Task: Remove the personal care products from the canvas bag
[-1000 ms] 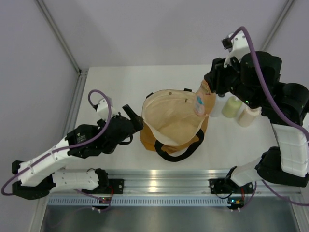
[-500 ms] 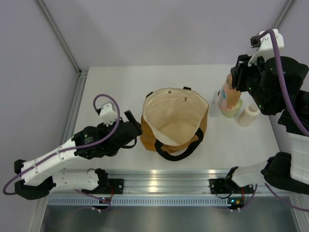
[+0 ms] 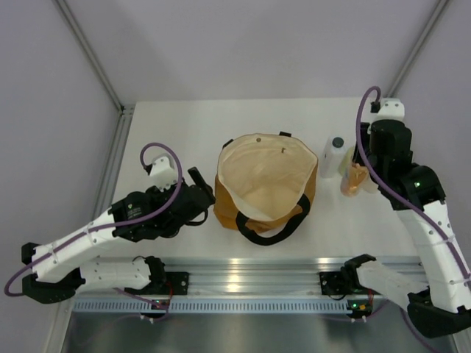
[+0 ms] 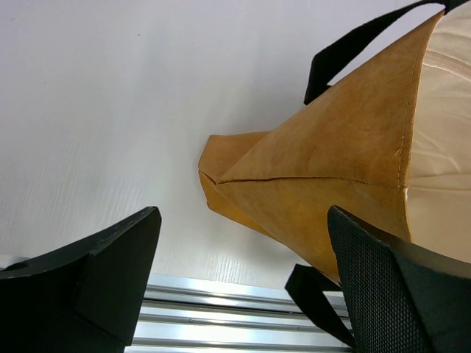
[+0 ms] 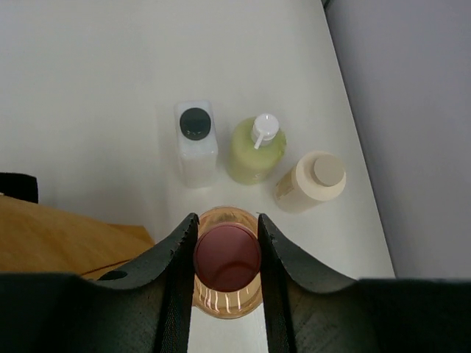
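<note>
Here, slim orange bottle point(image 5: 227, 269), creased canvas bag point(image 3: 254, 180)

White arms point(image 3: 73, 246), black joints point(image 3: 158, 211), looping purple cables point(image 3: 157, 145)

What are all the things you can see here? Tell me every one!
canvas bag: one, tan-orange, cream inside, black handles, table's middle.
whitish bottle: one, dark cap, right of the bag.
yellow-green bottle: one, white pump, beside the whitish one.
beige bottle: one, beige cap, farthest right.
orange bottle: one, dark pink cap, between the right jaws.
table: one, white.
left arm: one, black and white, jaws open beside the bag.
right arm: one, black and white, jaws shut on the orange bottle.
</note>
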`<state>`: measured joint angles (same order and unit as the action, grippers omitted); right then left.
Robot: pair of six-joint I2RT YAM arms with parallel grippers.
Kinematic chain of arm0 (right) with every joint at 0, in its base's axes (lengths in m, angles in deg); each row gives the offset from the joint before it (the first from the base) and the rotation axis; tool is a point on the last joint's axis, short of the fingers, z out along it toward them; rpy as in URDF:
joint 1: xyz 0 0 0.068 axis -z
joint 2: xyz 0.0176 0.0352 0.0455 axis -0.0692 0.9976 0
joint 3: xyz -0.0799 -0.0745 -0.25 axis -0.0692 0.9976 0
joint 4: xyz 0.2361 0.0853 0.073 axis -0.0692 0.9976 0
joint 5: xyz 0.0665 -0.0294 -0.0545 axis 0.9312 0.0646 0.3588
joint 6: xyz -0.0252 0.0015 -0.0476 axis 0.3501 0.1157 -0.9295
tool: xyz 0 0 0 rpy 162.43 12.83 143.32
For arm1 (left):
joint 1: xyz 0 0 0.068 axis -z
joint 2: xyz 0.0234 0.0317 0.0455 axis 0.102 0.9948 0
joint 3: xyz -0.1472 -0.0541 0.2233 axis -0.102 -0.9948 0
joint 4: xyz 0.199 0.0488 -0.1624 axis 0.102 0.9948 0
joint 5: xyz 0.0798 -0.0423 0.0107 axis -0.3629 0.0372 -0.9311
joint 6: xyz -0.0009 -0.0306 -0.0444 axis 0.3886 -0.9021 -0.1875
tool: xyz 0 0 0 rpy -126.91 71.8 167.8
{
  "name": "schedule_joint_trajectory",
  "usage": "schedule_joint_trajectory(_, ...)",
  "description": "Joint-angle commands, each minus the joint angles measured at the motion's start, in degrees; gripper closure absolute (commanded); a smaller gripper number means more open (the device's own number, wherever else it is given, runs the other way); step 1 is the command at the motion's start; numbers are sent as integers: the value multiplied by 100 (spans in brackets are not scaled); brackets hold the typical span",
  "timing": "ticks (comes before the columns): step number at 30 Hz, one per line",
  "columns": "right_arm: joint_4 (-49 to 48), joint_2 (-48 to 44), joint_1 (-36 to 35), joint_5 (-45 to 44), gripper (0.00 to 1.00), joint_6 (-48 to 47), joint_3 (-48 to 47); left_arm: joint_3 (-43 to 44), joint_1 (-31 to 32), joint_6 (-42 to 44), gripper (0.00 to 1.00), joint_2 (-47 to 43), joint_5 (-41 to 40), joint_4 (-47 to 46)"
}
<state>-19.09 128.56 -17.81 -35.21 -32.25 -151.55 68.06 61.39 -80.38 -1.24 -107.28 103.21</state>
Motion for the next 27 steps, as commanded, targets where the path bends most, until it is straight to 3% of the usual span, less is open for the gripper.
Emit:
schedule_joint_trajectory(1, -2120, -569, 550, 624, 100, 150, 667, -7, 8, -46, 1, -17, -277, 113)
schedule_joint_trajectory(10, -3984, -1151, 1386, 1143, 100, -43, 2612, -420, -45, -222, 1, -114, -224, 122)
schedule_joint_trajectory(20, -5460, -1089, 1932, 1582, 100, -158, 3764, -648, -88, -309, 1, -404, -532, 482)
schedule_joint_trajectory(27, -5849, -720, 2108, 1794, 100, -245, 4169, -543, -97, -310, 1, -501, -901, 851)
